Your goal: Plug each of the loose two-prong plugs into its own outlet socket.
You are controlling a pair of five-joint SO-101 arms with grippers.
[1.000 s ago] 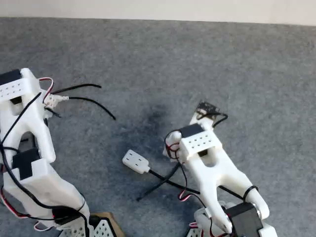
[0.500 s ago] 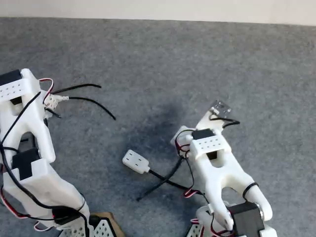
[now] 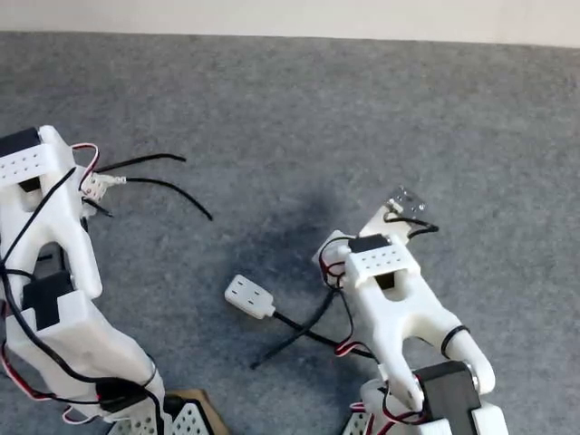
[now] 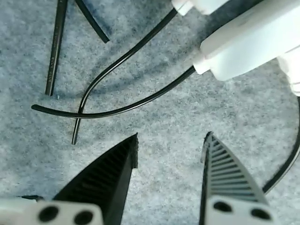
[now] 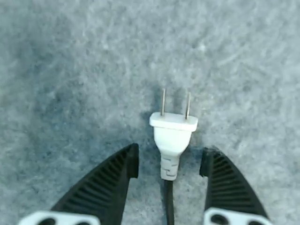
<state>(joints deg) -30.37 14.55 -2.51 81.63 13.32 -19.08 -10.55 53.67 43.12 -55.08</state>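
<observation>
Plug lies between spread-apart fingers of right pincer, 2 prongs pointing away.

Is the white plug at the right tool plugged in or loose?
Loose. The white plug lies flat on the grey mat with both prongs bare and no socket on them, inside the open right tool, ungripped.

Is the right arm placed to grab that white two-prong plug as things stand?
Probably yes. The two-prong plug lies flat on the grey mat, between the open fingers of the right end effector, and nothing covers it.
</observation>
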